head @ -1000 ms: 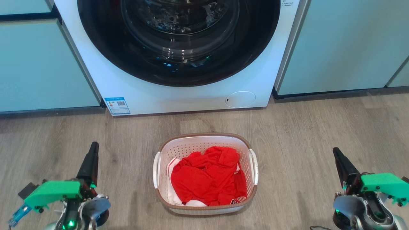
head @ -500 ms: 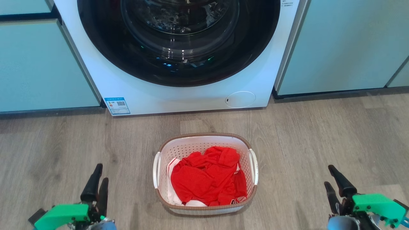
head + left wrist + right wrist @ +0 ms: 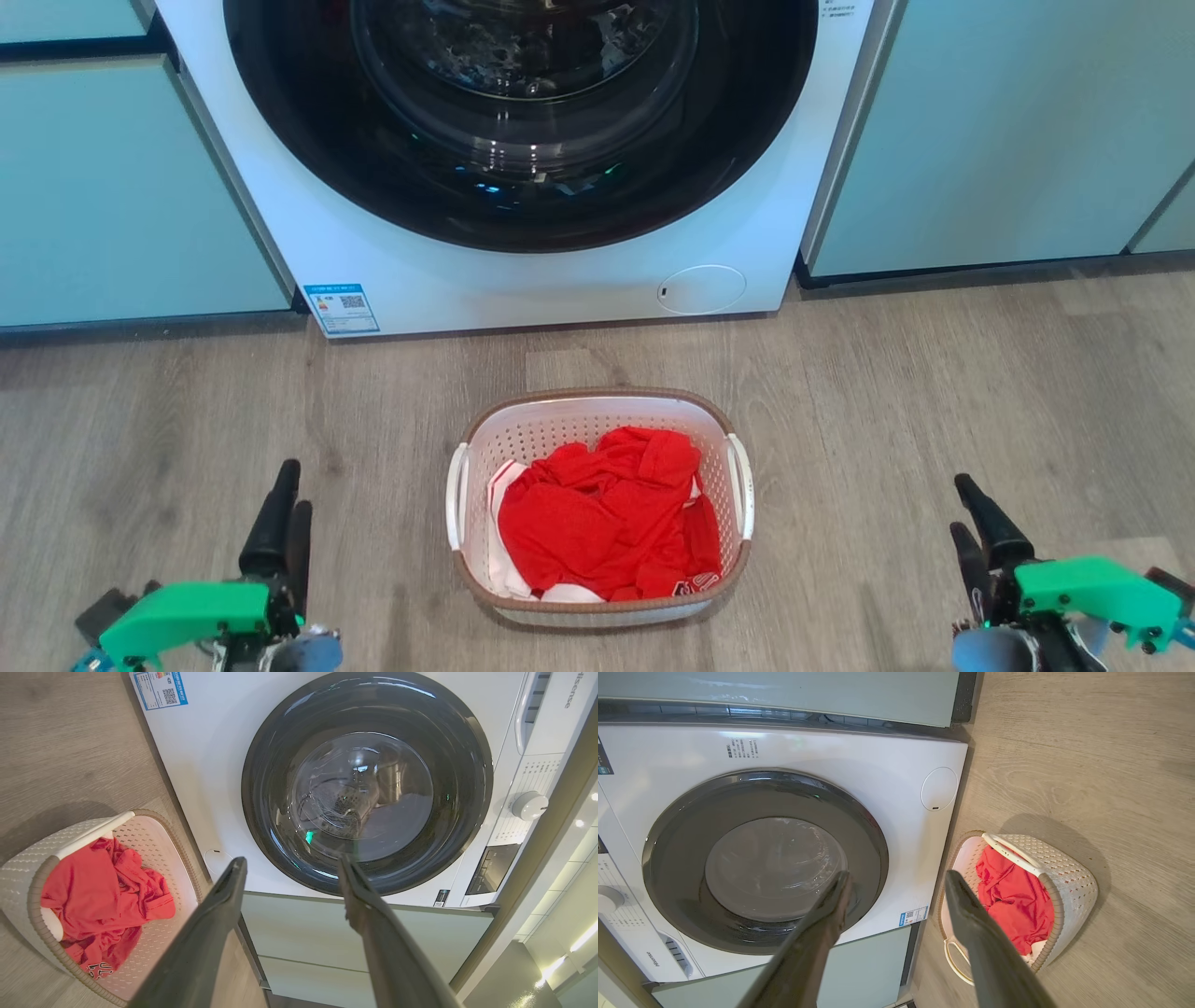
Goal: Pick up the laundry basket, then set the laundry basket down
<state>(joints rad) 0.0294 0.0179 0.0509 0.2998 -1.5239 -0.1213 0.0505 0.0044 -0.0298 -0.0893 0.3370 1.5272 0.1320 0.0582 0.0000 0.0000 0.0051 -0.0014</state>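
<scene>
The laundry basket, white and perforated with a brown rim and white side handles, stands on the wood floor in front of the washing machine. It holds red clothes. My left gripper hovers higher than the basket at the lower left, well to the left of the basket, open and empty. My right gripper is at the lower right, well to the right of the basket, also open and empty. The left wrist view has the basket left of my open left gripper. The right wrist view has the basket right of my open right gripper.
A white front-loading washing machine with a dark round door shut stands just behind the basket. Pale green cabinets flank it on both sides. Wood floor lies open to the left and right of the basket.
Both grippers have drawn back toward the bottom edge of the head view and opened, so both fingers of each now show. The basket has not moved.
</scene>
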